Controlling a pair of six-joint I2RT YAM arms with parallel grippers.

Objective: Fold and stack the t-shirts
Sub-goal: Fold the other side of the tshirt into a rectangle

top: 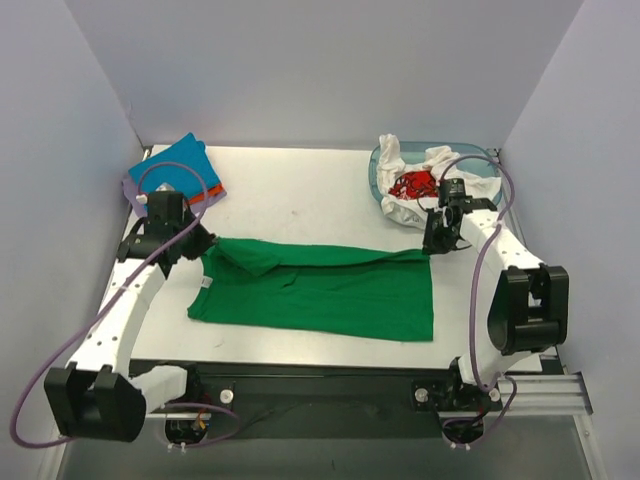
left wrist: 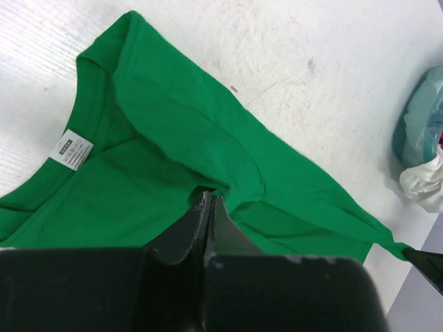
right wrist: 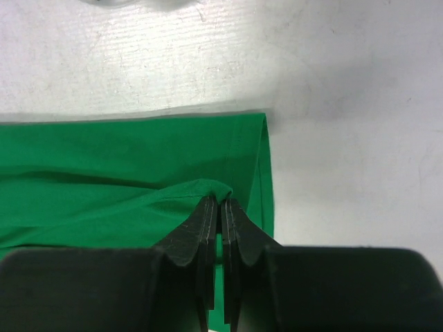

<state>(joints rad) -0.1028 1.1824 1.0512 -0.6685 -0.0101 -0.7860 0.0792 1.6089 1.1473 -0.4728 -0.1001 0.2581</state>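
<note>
A bright green t-shirt (top: 320, 295) lies across the table's middle, collar to the left, with its far edge lifted and folded over. My left gripper (top: 212, 243) is shut and empty above the cloth near the left sleeve (left wrist: 228, 183). My right gripper (top: 432, 247) is shut on the shirt's far right corner (right wrist: 214, 187). It holds that corner well above the table. Folded blue (top: 185, 165), orange and lavender shirts are stacked at the back left. White (top: 405, 205) and red (top: 410, 185) shirts lie crumpled in the tub.
A translucent blue plastic tub (top: 378, 170) stands at the back right, close behind my right gripper; its edge shows in the left wrist view (left wrist: 415, 124). White walls enclose the table on three sides. The collar label (left wrist: 71, 149) faces up.
</note>
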